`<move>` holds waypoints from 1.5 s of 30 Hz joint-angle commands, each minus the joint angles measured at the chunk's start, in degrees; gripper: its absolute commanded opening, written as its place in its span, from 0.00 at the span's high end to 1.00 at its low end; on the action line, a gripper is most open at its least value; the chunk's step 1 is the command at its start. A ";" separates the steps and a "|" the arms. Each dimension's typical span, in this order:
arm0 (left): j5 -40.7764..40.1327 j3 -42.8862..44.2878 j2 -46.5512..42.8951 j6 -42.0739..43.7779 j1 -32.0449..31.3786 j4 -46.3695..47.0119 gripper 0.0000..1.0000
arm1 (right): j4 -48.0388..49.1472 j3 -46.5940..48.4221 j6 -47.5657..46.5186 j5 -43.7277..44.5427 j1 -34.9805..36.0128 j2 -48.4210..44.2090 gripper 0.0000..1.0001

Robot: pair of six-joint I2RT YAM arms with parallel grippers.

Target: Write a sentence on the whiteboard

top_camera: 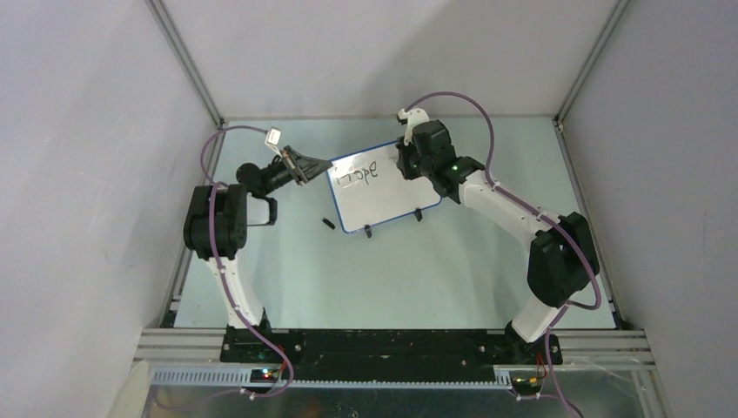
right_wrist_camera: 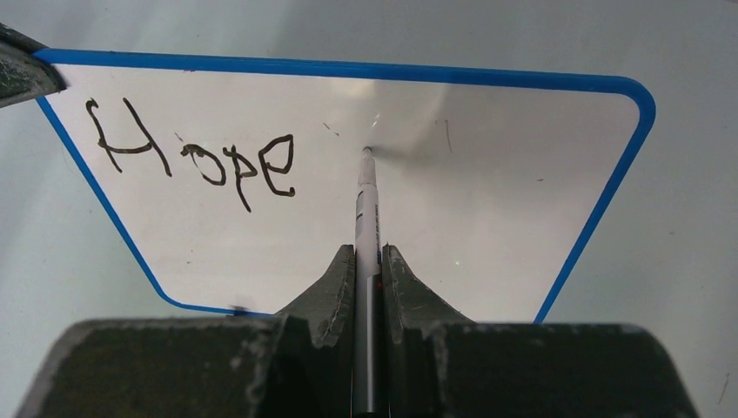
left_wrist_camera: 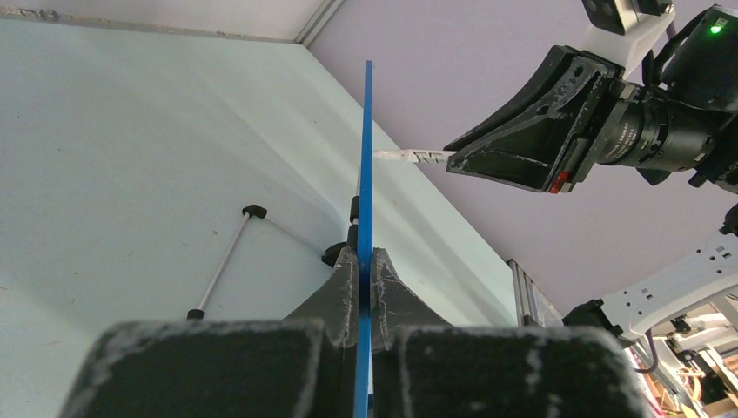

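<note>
Two arms rise from the lower edge of the top view, one at each side. Past them, on the worktop (top_camera: pixel 392 279), lies one small black piece (top_camera: pixel 328 224) (perhaps a cap, too small to be sure). It sits just left of the lower left corner of the board (top_camera: pixel 383 196). The board sits in the middle of the frame and shows two black feet (top_camera: pixel 368 232) along its lower edge. The left pincer (left_wrist_camera: pixel 365 261) is clamped tight on the board's blue frame at its upper left corner. The right pincer (right_wrist_camera: pixel 369 257) is closed around one pen (right_wrist_camera: pixel 367 200), whose tip meets the white surface just right of the writing. Of the sentence (right_wrist_camera: pixel 196 157), one word stands: "Hope", at the board's upper left.
</note>
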 commanded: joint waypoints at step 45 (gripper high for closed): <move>2.01 1.13 -0.41 0.07 -0.42 2.81 1.00 | -5.77 6.16 -1.13 -0.40 0.56 2.94 1.00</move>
